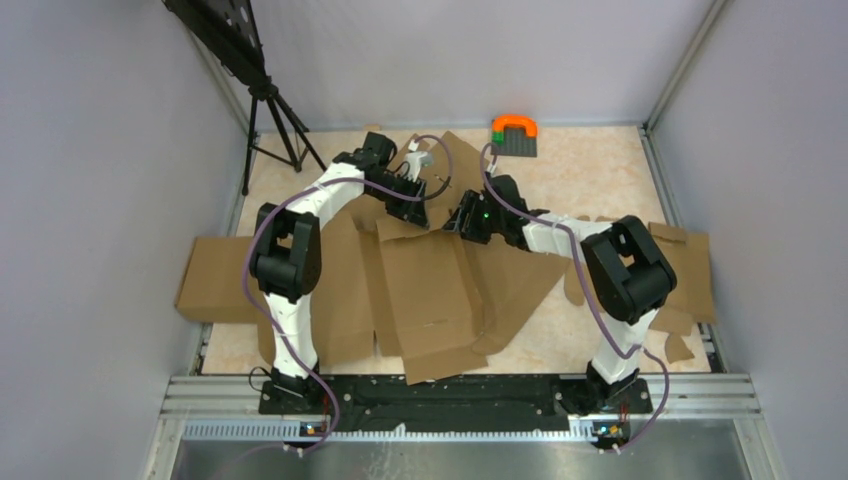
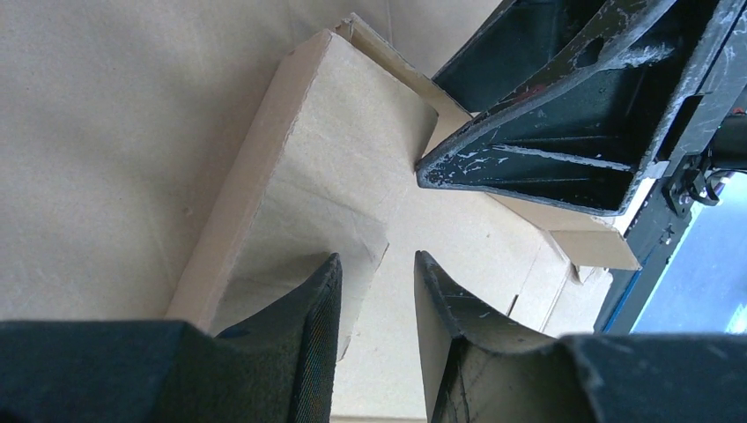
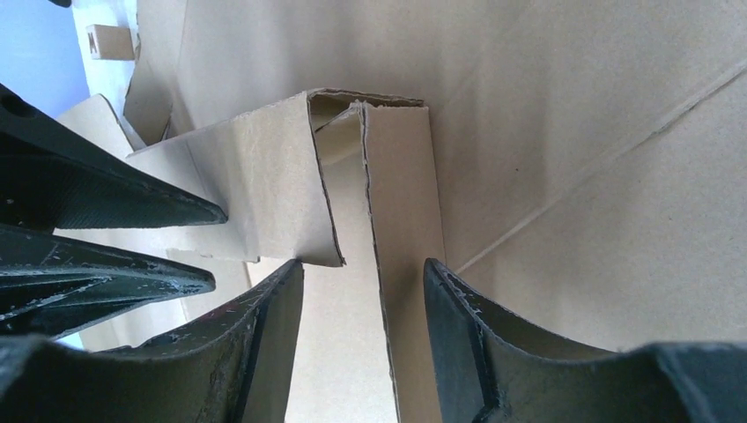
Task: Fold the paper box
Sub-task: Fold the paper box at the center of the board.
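Note:
The paper box point(image 1: 430, 290) is a large brown die-cut sheet lying flat mid-table, with one narrow flap point(image 1: 440, 208) raised at its far side. Both grippers meet at that flap. My left gripper point(image 1: 418, 207) comes from the left. Its jaws point(image 2: 377, 260) stand apart, and the folded flap's point(image 2: 326, 167) lower corner reaches just between the tips. My right gripper point(image 1: 463, 218) is open too point(image 3: 363, 264), with a creased strip of the flap point(image 3: 401, 194) running edge-on between its fingers. The right fingers point(image 2: 546, 159) are near the flap's fold.
An orange and green piece on a dark block point(image 1: 514, 133) stands at the back. A black tripod point(image 1: 268, 110) is at the back left. A smaller cardboard slab point(image 1: 215, 280) lies left, with more cardboard point(image 1: 690, 265) and scraps point(image 1: 678, 345) right.

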You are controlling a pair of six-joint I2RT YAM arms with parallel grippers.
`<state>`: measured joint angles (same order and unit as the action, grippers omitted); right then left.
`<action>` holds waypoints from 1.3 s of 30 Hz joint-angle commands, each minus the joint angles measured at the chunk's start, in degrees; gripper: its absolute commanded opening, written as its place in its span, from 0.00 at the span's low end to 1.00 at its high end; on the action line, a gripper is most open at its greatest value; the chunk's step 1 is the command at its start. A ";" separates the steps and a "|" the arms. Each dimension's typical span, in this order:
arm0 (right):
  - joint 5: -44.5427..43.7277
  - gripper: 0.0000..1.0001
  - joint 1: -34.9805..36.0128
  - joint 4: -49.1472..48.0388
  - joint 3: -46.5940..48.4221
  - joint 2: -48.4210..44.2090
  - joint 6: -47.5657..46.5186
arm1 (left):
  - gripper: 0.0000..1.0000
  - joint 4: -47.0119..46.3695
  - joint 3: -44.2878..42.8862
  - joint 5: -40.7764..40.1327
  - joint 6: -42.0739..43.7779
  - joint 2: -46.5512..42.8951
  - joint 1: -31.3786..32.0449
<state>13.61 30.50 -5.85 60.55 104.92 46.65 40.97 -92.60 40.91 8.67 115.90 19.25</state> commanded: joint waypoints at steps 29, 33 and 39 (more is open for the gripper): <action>2.47 0.47 -0.97 -2.53 7.51 4.11 -3.37 | 0.49 -1.30 -1.47 -3.83 -3.38 -2.39 0.00; 2.35 0.44 -0.94 -1.96 7.77 4.45 -4.05 | 0.55 -1.24 -2.62 -6.76 -5.27 -4.13 -0.05; 2.22 0.42 -0.80 -1.36 8.76 5.31 -4.72 | 0.67 -8.38 2.74 -8.12 -6.81 -10.69 -1.00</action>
<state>15.77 29.80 -7.05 66.57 109.47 43.57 38.92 -92.12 34.92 2.87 112.40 19.20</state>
